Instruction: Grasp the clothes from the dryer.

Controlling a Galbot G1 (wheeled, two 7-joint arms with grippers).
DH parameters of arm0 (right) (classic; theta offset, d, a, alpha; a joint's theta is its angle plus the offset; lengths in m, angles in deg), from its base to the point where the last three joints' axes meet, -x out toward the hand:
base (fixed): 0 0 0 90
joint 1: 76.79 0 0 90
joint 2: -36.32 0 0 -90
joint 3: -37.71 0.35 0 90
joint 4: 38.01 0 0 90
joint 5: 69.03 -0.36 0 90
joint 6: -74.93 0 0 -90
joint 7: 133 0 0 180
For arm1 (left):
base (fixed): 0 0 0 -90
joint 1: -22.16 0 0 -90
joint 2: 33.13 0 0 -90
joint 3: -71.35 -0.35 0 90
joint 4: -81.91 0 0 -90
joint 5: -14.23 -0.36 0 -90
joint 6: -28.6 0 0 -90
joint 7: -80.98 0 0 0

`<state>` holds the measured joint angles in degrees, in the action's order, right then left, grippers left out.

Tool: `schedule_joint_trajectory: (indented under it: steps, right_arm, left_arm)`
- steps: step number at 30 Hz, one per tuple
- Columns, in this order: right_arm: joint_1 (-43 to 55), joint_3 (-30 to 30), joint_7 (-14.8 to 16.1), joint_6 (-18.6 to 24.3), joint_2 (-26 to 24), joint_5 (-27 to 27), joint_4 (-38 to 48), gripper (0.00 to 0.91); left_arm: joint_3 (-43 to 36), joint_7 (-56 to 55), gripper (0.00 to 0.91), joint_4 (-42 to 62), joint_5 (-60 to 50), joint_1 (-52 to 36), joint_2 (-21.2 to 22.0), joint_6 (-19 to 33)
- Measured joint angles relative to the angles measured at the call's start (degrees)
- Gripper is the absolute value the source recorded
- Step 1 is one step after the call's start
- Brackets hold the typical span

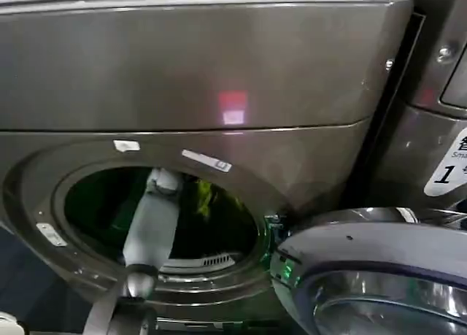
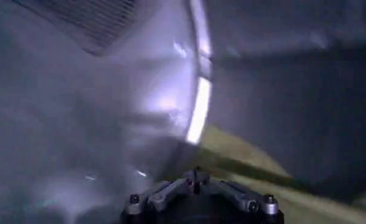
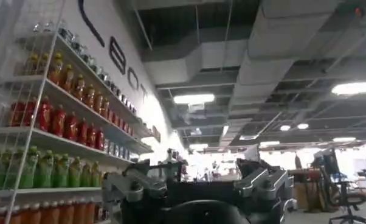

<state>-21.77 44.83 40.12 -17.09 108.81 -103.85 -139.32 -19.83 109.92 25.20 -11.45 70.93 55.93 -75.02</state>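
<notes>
The dryer (image 1: 219, 79) is the big dark grey-brown front loader with its round porthole open. Inside the dark drum a bit of yellow-green clothes (image 1: 204, 198) shows. My left arm (image 1: 149, 229) reaches through the porthole into the drum. In the left wrist view my left gripper (image 2: 195, 178) is shut, its tips meeting at the edge of the olive-yellow clothes (image 2: 250, 155), which lie against the steel drum wall (image 2: 110, 109). Whether fabric is pinched between the tips is unclear. My right gripper (image 3: 210, 165) is open and holds nothing, pointing at the room away from the dryer.
The dryer's door (image 1: 379, 276), glass with a silver rim, stands swung open at the lower right, close to the porthole. Another machine with a white "1" sticker (image 1: 446, 167) stands to the right. Shelves of bottles (image 3: 55, 122) fill the wall in the right wrist view.
</notes>
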Motion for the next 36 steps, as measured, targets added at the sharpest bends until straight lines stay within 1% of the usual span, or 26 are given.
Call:
schedule_joint_trajectory:
  steps: [4, 7, 10, 14, 24, 36]
  right_arm:
    - [-0.1, 0.1, -0.2, 0.1, -0.1, 0.0, 0.0, 0.907]
    - [-0.1, 0.1, -0.4, 0.1, -0.1, 0.0, -0.1, 0.907]
    - [-0.3, 0.4, -0.5, 0.3, 0.0, 0.0, 0.0, 0.907]
    - [-0.4, 0.6, -0.7, 0.3, 0.2, 0.2, -0.1, 0.907]
    - [-0.3, 0.8, -0.8, 0.3, 0.5, 0.3, -0.3, 0.907]
    - [-0.2, 1.1, -0.9, -0.2, 0.4, 1.1, -0.3, 0.907]
  left_arm:
    - [-0.1, -9.6, 0.0, -3.3, 7.2, 1.4, 1.2, -2.8]
    - [-0.4, -15.0, 0.0, -5.5, 11.3, 2.6, 2.0, -4.0]
    - [-0.5, -19.5, 0.0, -7.2, 14.7, 3.4, 3.0, -5.0]
    - [-0.6, -23.9, 0.0, -7.9, 17.9, 3.6, 3.2, -5.5]
    - [-0.8, -28.2, 0.0, -8.6, 20.7, 4.4, 3.1, -6.5]
    - [-0.9, -29.2, 0.0, -8.8, 21.0, 4.6, 3.1, -6.8]
